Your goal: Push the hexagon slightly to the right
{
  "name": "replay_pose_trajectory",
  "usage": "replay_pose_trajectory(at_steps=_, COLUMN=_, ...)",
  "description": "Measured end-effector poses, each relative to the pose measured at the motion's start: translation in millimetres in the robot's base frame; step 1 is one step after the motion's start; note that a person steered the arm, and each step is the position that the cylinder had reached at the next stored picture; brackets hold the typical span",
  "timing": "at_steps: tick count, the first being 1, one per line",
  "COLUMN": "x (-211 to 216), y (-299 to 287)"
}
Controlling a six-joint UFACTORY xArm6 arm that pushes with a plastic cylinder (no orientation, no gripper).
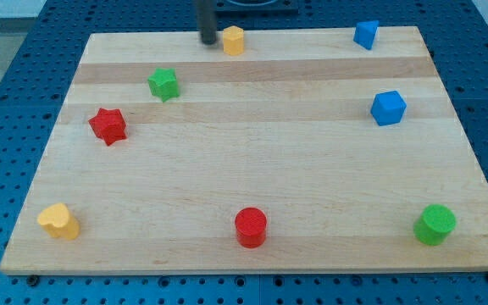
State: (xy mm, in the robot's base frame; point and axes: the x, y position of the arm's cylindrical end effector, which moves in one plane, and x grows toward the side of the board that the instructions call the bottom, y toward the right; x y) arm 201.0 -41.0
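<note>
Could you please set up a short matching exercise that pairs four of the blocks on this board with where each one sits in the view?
Things:
1. yellow hexagon
2. red cylinder
3. green cylinder
4. red star

Places:
A. bottom right corner
B. left side, about halfway up
C. top edge, just right of my tip
D. bottom edge, near the middle

Pairs: 1-C, 2-D, 3-A, 4-B
</note>
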Motion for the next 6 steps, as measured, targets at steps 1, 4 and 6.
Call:
replay_pose_trajectory(at_steps=1, x=-7.2, y=23.0)
replay_pose_trajectory(at_steps=4, x=-8.9, y=43.7)
replay_pose_trajectory(at_steps=6, x=-8.7, y=77.6)
